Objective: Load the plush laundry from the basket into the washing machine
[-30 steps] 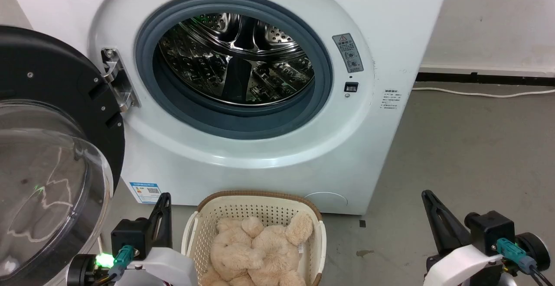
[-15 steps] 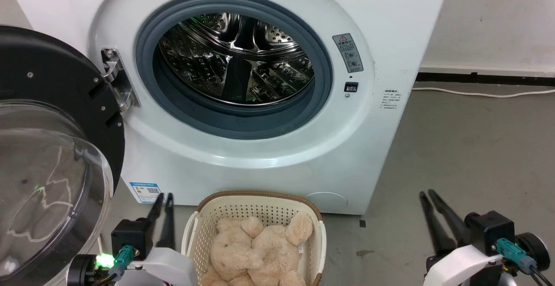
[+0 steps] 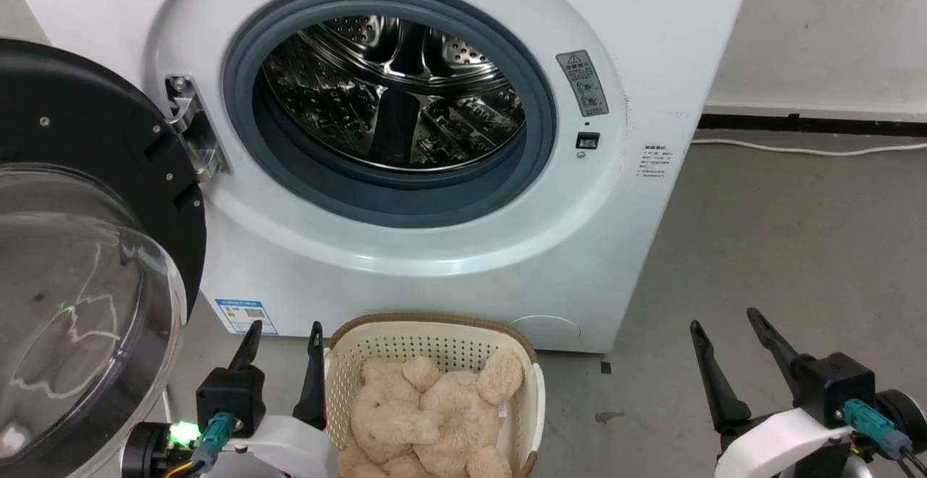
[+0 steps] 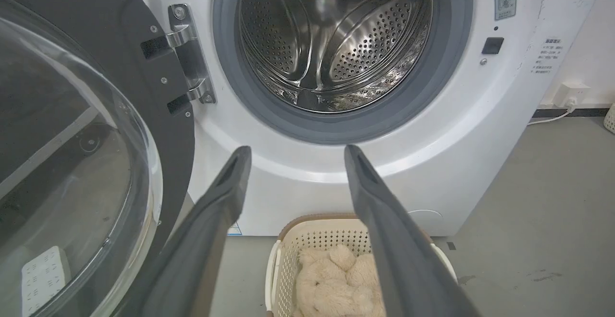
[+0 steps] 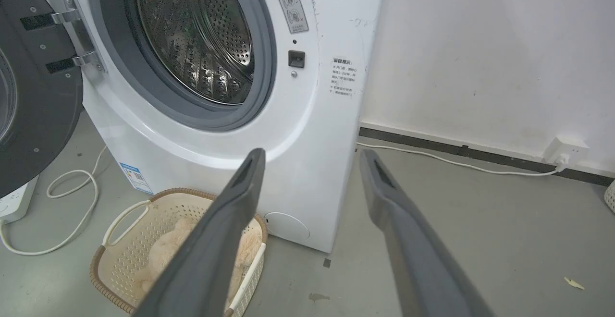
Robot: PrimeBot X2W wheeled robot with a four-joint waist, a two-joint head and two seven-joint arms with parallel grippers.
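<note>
Head view: left gripper (image 3: 284,329) and right gripper (image 3: 724,320) spread apart from pressed together (toy (image 3: 434,420) untouched in basket (image 3: 434,318)), likely readying a grab.

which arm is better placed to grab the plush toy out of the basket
Left, probably. The left gripper is open right beside the basket, close to the plush toy; the right gripper, also open, sits farther off over the floor.
</note>
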